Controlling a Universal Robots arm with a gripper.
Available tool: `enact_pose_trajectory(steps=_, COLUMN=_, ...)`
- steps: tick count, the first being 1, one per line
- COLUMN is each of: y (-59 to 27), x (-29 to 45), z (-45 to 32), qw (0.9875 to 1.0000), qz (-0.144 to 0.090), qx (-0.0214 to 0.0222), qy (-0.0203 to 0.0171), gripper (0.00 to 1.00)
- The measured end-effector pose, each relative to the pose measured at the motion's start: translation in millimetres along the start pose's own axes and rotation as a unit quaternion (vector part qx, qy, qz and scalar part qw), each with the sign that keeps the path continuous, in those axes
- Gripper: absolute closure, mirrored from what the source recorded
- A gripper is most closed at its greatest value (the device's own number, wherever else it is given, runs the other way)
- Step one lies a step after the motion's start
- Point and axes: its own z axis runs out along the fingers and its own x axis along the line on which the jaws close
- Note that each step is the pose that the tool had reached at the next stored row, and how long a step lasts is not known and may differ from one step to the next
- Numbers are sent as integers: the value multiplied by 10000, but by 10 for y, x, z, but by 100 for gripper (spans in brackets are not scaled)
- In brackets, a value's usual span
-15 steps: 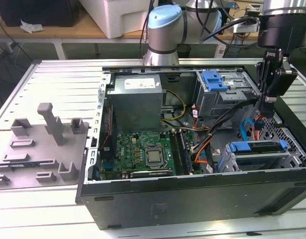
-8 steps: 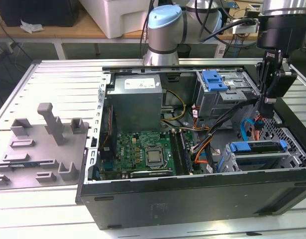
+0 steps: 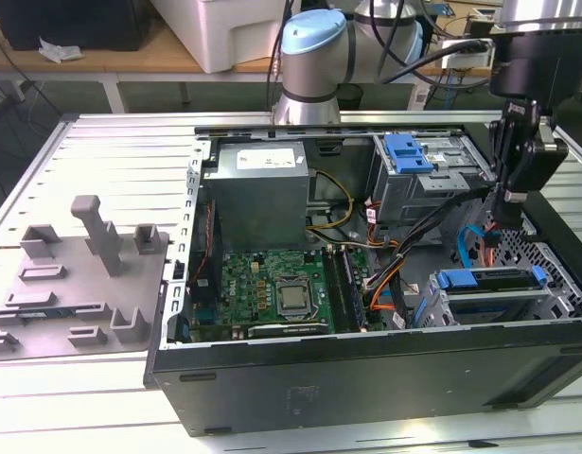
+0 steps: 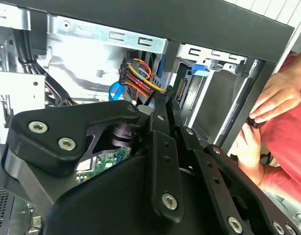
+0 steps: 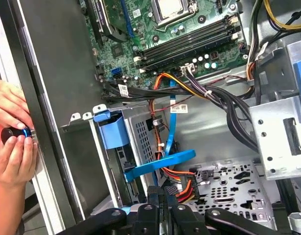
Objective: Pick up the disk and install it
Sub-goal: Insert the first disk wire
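Exterior view: our gripper (image 3: 504,216) hangs over the exterior view's right end of the case (image 3: 366,378), with the disk (image 3: 489,280) sitting in its bay below. Second wrist view: jaws nearly closed with a small gap, tips right at the coloured wires (image 4: 138,78), so we likely hold a connector. First wrist view: a person's hands (image 5: 11,105) hold a small black object just beyond the case edge, and a sideways swing could strike them.

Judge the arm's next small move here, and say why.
Probably a small move lower, staying inside the case. In the exterior view the disk already sits in the drive cage. The end effector is nearly shut, likely on a connector, with no disk in it, and a blue cable lies right beside it. A person's hands are at the case edge, so go slowly.
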Motion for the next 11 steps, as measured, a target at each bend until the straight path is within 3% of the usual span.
enact_pose_trajectory(steps=5, y=-1, x=138, z=48, qw=10000, qz=-22, qx=8, qy=-35, gripper=83)
enact_pose_trajectory(steps=11, y=-5, x=152, z=54, qw=10000, qz=-33, qx=13, qy=-35, gripper=83)
